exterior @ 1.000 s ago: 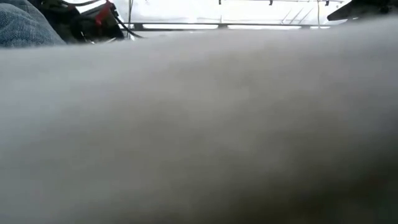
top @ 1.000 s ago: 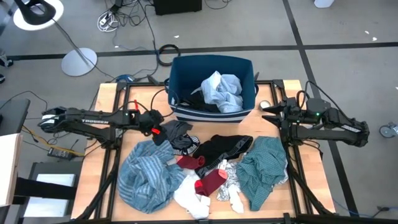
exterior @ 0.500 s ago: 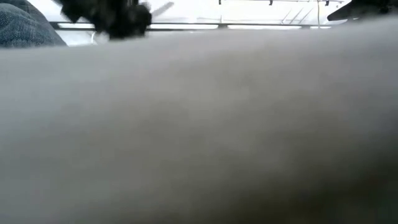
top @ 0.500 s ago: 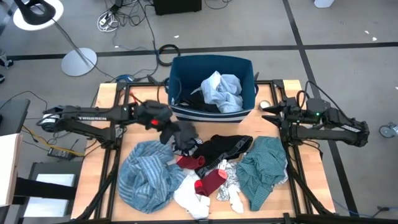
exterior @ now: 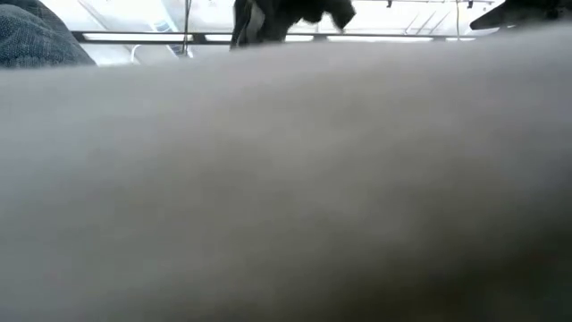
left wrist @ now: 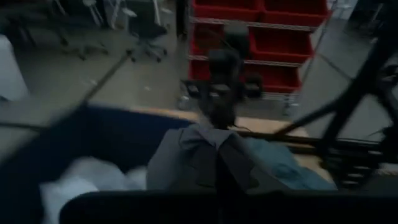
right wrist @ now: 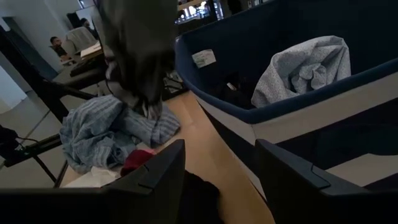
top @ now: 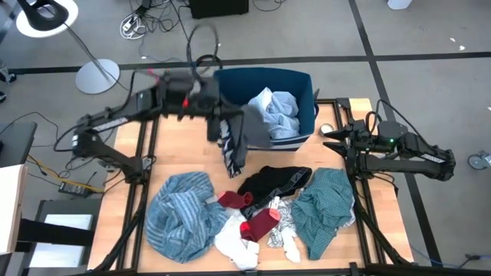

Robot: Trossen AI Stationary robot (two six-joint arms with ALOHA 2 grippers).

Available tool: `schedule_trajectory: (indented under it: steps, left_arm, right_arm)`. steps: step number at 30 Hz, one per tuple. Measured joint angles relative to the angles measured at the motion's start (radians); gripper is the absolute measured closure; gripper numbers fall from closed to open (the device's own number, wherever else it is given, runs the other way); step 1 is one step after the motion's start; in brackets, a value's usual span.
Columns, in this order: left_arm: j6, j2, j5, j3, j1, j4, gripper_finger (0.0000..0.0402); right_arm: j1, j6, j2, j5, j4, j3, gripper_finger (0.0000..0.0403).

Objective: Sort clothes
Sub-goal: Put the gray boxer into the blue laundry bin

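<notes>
My left gripper [top: 213,107] is raised beside the bin's near left corner, shut on a dark grey garment with a black-and-white striped band [top: 231,144] that hangs under it. The same garment [right wrist: 138,53] shows in the right wrist view. The other clothes lie piled on the table: a blue striped one [top: 180,215], a black one [top: 272,182], a teal green one [top: 326,205], and dark red [top: 261,224] and white [top: 234,244] pieces. My right gripper [top: 337,138] waits open at the table's right side. My left gripper holds the dark garment by its bunched upper end [left wrist: 199,155], coming about level from the table's left. One layer or several, I cannot tell. The garment hangs slack below the fingers, and its lower end [top: 230,167] is lifted off the pile.
The dark blue bin with white stripes [top: 303,80] stands at the table's far middle, with a light blue garment [top: 275,111] and dark pieces inside. A blurred grey cloth [exterior: 286,197] fills nearly all of the low view. Bare wood [top: 176,149] lies left of the pile.
My left gripper has taken hold of the dark garment at the pile's far left, then risen high and swung toward the bin, tipping up from a downward slant to near level. The garment has come off the pile and now hangs free.
</notes>
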Motion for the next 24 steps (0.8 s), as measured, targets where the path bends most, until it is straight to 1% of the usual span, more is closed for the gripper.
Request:
schedule_trajectory:
  steps: [3, 7, 9, 11, 13, 18, 24]
  left_arm:
    - [0.075, 0.116, 0.0, 0.213, 0.044, -0.072, 0.0401]
    - [0.104, 0.26, 0.001, 0.469, 0.117, -0.171, 0.0401]
    - [0.107, 0.321, 0.005, 0.577, 0.155, -0.223, 0.0401]
    - [0.107, 0.367, 0.009, 0.647, 0.189, -0.259, 0.0401]
    - [0.104, 0.368, 0.016, 0.62, 0.216, -0.238, 0.0401]
    - [0.103, 0.375, 0.023, 0.541, 0.266, -0.311, 0.0401]
    - [0.08, 0.387, 0.023, 0.365, 0.274, -0.319, 0.0388]
  right_arm:
    - [0.0, 0.0, 0.0, 0.0, 0.0, 0.0, 0.0208]
    - [0.0, 0.0, 0.0, 0.0, 0.001, -0.006, 0.0208]
    - [0.0, -0.001, 0.0, 0.0, 0.001, -0.015, 0.0208]
    - [0.0, -0.001, 0.0, 0.003, 0.0, -0.026, 0.0208]
    - [0.0, -0.002, 0.0, 0.019, -0.001, -0.033, 0.0208]
    - [0.0, -0.012, 0.0, 0.038, 0.009, -0.034, 0.0208]
    - [0.0, -0.028, 0.0, 0.039, 0.02, -0.034, 0.0208]
